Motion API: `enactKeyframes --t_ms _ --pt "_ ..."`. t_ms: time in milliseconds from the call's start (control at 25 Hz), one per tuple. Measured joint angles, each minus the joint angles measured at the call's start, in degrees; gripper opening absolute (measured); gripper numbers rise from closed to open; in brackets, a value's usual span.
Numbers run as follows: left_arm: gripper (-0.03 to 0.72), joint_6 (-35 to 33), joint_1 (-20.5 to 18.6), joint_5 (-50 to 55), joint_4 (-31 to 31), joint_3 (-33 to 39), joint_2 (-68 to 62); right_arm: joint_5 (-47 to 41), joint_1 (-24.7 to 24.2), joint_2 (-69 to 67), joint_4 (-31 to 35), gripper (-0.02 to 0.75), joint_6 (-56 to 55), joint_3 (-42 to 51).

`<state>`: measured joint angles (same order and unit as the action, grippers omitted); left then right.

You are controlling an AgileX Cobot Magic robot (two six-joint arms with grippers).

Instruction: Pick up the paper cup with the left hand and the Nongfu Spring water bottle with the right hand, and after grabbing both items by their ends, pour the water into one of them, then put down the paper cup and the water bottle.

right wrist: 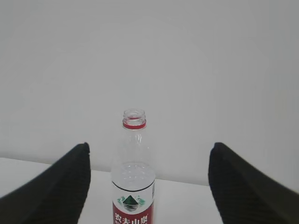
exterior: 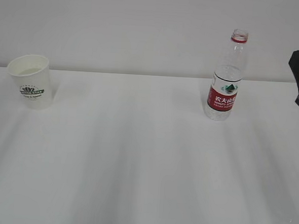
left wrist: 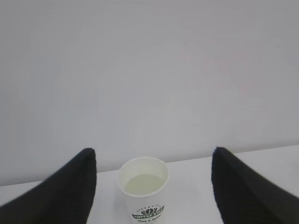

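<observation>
Now at the end, both put down. Left hand (left wrist: 152, 186) wide open, paper cup (left wrist: 144, 186) at 6 o'clock between fingers. Right hand (right wrist: 148, 184) wide open, Nongfu Spring water bottle (right wrist: 133, 177) at 6 o'clock. Next: draw back, leave both standing.

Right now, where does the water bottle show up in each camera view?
Exterior view: water bottle stands right of centre on the table, uncapped, near the back edge.
Left wrist view: not in it; only the paper cup shows.
Right wrist view: bottom centre, midway between the open end effector fingers.
Shared landmark: the bottle's red neck ring.
</observation>
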<state>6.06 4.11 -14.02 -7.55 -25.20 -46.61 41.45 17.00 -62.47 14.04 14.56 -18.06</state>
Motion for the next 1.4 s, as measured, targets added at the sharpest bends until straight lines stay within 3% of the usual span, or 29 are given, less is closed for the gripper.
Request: enactKeyframes --t_ms 680,1400 --pt "0.558 0.0 0.0 17.0 0.0 0.0 17.6 -24.6 0.0 25.0 0.0 0.590 4.0 0.2" --pt "0.549 0.0 0.0 36.6 -0.1 -1.5 34.0 -46.1 0.0 39.8 0.2 0.589 7.0 -0.3"
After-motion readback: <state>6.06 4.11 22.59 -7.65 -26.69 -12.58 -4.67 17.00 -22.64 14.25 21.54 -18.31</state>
